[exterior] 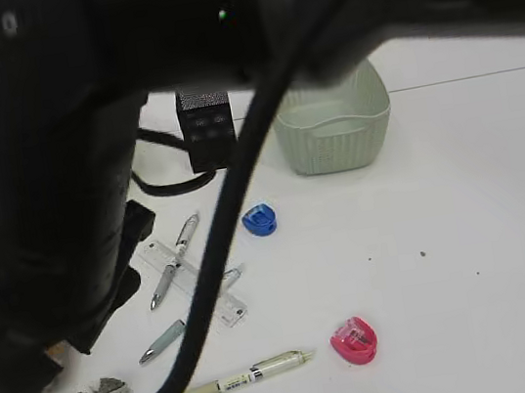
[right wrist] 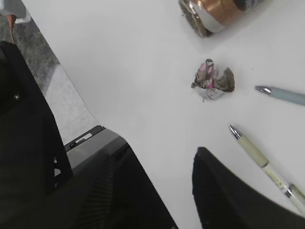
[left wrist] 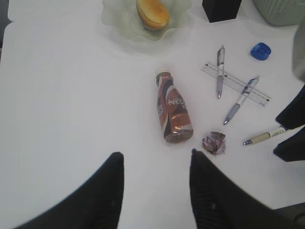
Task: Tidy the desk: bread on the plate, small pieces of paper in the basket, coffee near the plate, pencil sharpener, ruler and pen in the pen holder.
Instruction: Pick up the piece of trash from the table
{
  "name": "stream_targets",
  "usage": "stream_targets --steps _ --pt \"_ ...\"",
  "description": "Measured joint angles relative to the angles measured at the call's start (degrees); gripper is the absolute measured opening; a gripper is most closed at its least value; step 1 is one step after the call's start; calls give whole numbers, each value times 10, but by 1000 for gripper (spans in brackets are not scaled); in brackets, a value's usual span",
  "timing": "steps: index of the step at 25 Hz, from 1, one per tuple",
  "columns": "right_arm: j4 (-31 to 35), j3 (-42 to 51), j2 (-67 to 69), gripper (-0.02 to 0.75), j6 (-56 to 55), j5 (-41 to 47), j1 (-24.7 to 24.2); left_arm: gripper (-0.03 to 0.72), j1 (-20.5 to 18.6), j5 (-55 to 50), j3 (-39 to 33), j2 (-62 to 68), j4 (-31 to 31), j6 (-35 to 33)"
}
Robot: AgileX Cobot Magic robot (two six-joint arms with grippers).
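Note:
The bread (left wrist: pixel 152 13) lies on the pale green plate (left wrist: pixel 119 14) at the top of the left wrist view. The brown coffee bottle (left wrist: pixel 173 110) lies on its side on the white desk (left wrist: pixel 71 95), just ahead of my open, empty left gripper (left wrist: pixel 156 155). A crumpled piece of paper (left wrist: pixel 214 143) sits by the bottle's base. The clear ruler (left wrist: pixel 236 84) lies under two pens (left wrist: pixel 220 71), with a beige pen (left wrist: pixel 264 136) nearer. My right gripper (right wrist: pixel 162 149) hangs open and empty, a little short of the paper (right wrist: pixel 213 81). A blue sharpener (exterior: pixel 259 220) and a pink sharpener (exterior: pixel 353 341) lie apart.
The black mesh pen holder (exterior: pixel 206 128) and the sage-green basket (exterior: pixel 335 131) stand at the back. A dark arm and its cable fill the top and left of the exterior view. The desk's left edge shows in the right wrist view.

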State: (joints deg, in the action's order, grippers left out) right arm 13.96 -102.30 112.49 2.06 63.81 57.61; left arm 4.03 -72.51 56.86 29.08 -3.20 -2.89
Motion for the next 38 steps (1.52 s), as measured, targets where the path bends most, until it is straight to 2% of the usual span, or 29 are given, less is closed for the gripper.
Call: stream_targets --steps 12,18,25,31,38 --pt "-41 0 83 399 38 -85 7 333 0 0 0 0 1 0" --pt "-66 0 113 465 38 -153 7 333 0 0 0 0 2 0" --pt "-91 -17 160 476 38 -161 7 333 0 -1 0 0 8 0" --pt "-140 -28 189 478 38 -161 7 333 0 -1 0 0 10 0" --pt "-146 -28 196 479 38 -154 7 333 0 -1 0 0 10 0"
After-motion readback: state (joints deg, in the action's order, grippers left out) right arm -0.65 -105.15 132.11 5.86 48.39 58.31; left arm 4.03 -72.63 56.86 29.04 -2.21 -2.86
